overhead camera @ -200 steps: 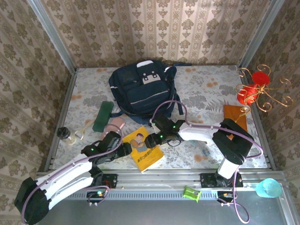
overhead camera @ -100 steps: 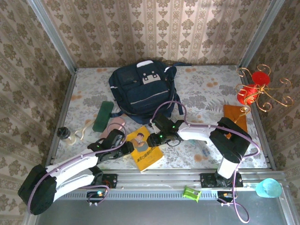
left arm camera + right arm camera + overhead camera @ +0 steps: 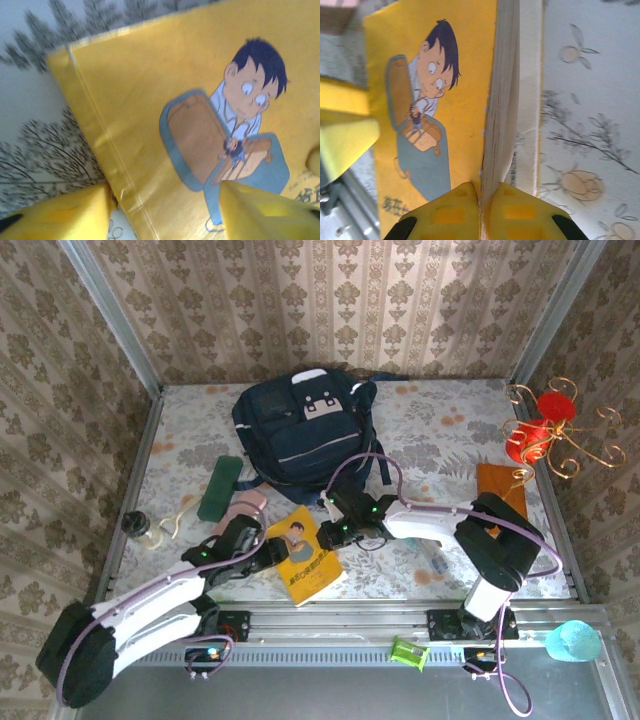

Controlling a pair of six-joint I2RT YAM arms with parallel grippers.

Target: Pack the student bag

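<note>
Bright, even daylight fills the top view, with a paler sunlit patch on the wallpaper [image 3: 350,290] at upper centre and only soft, short shadows on the desk [image 3: 440,440]. The left wrist view is soft throughout: the yellow book [image 3: 150,115] looks hazy and the left gripper [image 3: 165,212] blurs along the bottom edge. The right wrist view is crisper and well lit, going soft only at its bottom and left edges.

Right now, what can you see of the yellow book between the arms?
The book is a thin yellow paperback, its glossy cover showing a cartoon dark-haired boy with a brown satchel. It lies cover up, askew on the floral tablecloth near the front edge. The right gripper is shut on its page edge; the open left gripper straddles its spine side.
</note>
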